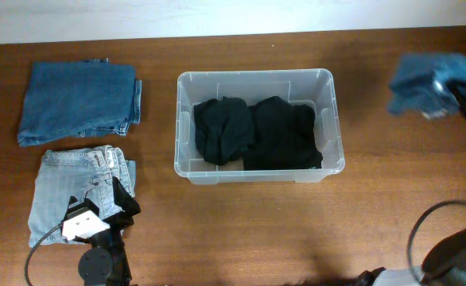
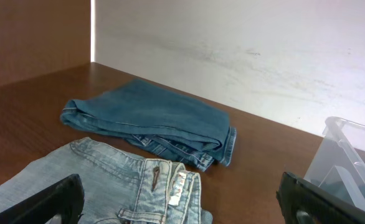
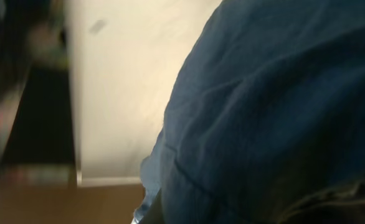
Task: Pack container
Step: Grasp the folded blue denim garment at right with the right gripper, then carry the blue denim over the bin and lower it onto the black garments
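Note:
The container (image 1: 257, 74) is a clear bin at the table's middle, and its corner also shows in the left wrist view (image 2: 350, 158). Two black garments (image 1: 253, 133) lie inside it. At the far right a blue garment (image 1: 424, 83) hangs blurred above the table, with my right gripper (image 1: 462, 97) shut on it. That blue cloth (image 3: 270, 112) covers the right half of the right wrist view and hides the fingers. My left gripper (image 1: 115, 208) (image 2: 192, 205) stands open over folded light-blue jeans (image 1: 66, 191) (image 2: 126, 180), holding nothing.
Folded dark-blue jeans (image 1: 78, 102) (image 2: 151, 118) lie at the back left, just beyond the light pair. A black cable (image 1: 421, 232) and part of the right arm's base sit at the front right. A pale wall runs along the table's far edge.

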`<action>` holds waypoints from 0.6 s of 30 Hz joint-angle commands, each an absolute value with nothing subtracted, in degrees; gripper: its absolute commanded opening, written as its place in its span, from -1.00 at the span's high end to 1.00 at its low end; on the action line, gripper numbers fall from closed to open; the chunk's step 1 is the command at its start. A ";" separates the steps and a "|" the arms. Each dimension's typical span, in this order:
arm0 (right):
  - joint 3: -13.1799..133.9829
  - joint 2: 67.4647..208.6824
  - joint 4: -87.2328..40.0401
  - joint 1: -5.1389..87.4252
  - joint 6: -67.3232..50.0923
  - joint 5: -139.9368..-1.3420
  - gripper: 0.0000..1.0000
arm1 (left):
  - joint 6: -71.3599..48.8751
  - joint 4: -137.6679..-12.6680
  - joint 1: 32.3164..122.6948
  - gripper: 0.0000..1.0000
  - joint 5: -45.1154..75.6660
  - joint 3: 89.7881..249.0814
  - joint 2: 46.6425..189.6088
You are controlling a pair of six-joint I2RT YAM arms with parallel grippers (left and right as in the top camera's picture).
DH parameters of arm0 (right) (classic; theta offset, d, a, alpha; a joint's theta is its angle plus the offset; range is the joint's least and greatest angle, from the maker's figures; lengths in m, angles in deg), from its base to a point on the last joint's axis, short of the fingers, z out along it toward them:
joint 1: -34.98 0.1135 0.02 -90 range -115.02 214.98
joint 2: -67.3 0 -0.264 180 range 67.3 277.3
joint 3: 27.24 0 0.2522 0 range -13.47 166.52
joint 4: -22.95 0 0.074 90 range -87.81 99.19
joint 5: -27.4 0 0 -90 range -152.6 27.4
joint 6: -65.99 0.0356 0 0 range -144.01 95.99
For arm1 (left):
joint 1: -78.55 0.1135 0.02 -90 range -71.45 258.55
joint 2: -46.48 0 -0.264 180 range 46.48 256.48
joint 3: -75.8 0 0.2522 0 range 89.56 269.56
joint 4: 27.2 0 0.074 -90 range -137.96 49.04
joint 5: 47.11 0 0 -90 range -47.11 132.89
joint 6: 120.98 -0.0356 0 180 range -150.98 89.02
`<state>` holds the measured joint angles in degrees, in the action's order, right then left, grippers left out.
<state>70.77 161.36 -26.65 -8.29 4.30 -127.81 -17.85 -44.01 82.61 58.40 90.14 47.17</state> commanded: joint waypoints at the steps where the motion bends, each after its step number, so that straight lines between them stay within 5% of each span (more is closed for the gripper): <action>1: 75.23 155.24 -26.56 -0.61 3.97 -131.37 0.92 | -17.74 -44.30 82.89 -0.99 59.01 90.07 46.82; 10: 80.35 150.04 -27.45 23.87 3.93 -128.81 0.92 | -17.74 -44.30 82.89 -0.99 59.01 90.07 46.82; 18: 80.35 154.15 -36.81 42.07 1.59 -112.35 0.92 | -17.74 -44.30 82.89 -0.99 59.01 90.07 46.82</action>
